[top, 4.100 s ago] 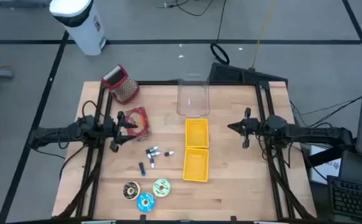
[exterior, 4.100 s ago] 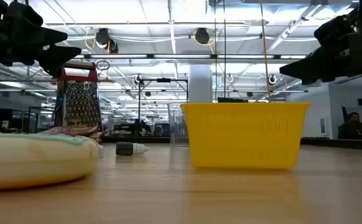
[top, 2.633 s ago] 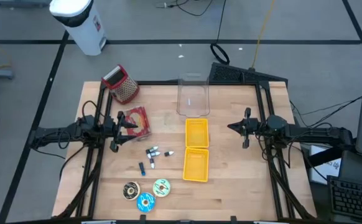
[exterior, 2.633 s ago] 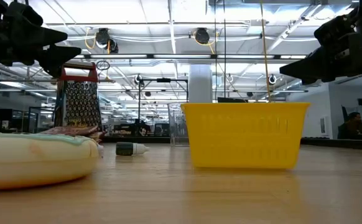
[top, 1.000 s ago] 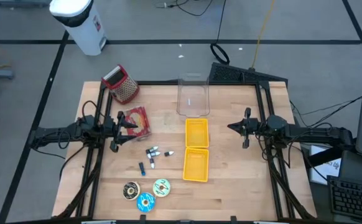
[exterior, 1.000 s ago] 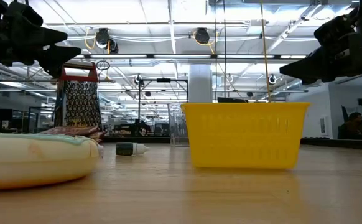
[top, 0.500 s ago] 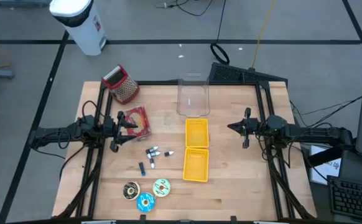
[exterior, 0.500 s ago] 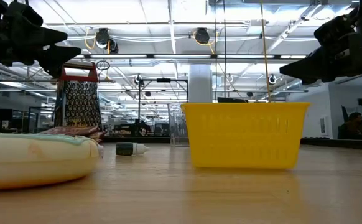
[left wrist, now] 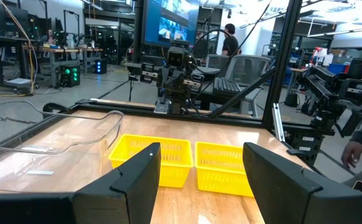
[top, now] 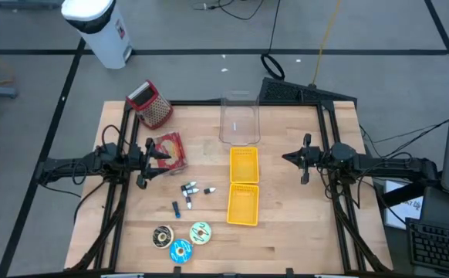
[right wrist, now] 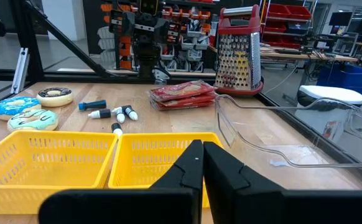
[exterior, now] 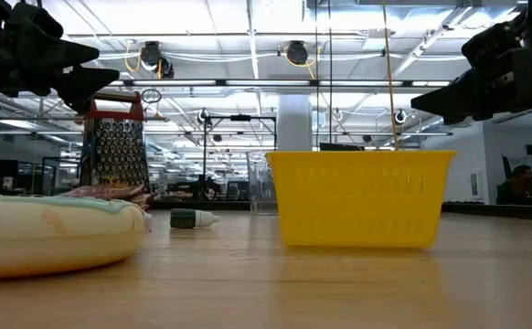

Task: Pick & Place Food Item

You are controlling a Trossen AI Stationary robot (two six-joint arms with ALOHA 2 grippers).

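Both pincers were empty: our left gripper (top: 149,162) stood open beside the red food packet (top: 170,152), our right gripper (top: 295,158) was closed, right of the 2 yellow baskets (top: 243,185). Nothing was picked yet; the whole job remained. 3 donuts (top: 180,240) lay nearer, the grater (top: 150,104) and clear bin (top: 239,120) farther off.

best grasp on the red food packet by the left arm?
Come straight down on the red food packet and pinch across its narrower width near the middle. It lies flat on the table, so the sides give little to hold. The left gripper, jaws open, is nearest.
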